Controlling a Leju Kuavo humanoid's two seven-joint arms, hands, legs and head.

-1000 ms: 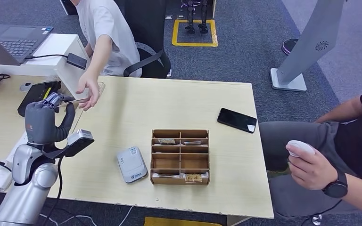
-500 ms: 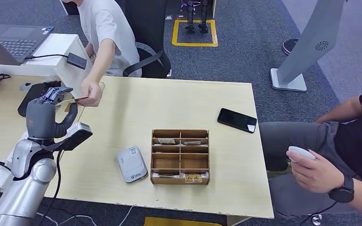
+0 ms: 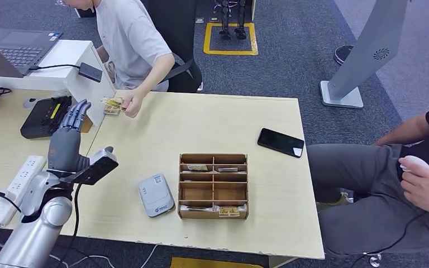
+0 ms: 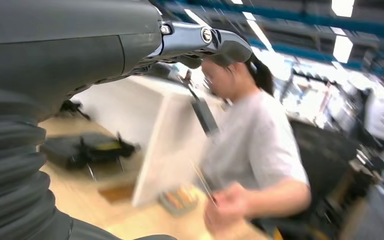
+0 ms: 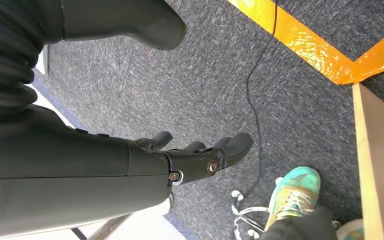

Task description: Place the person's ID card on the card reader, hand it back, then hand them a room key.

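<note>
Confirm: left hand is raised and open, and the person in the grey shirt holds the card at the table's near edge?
Not the near edge. In the head view the person's hand holds the card at the table's far edge; the left hand is raised and open.

An office set up as a reception desk: grey carpet [image 3: 290, 67] with a yellow floor marking [image 3: 230, 39], a pale wooden table [image 3: 212, 120], and beyond the left hand [image 3: 67, 142] a laptop [image 3: 11, 50], with a power strip [image 3: 17, 181] left of its wrist.
</note>
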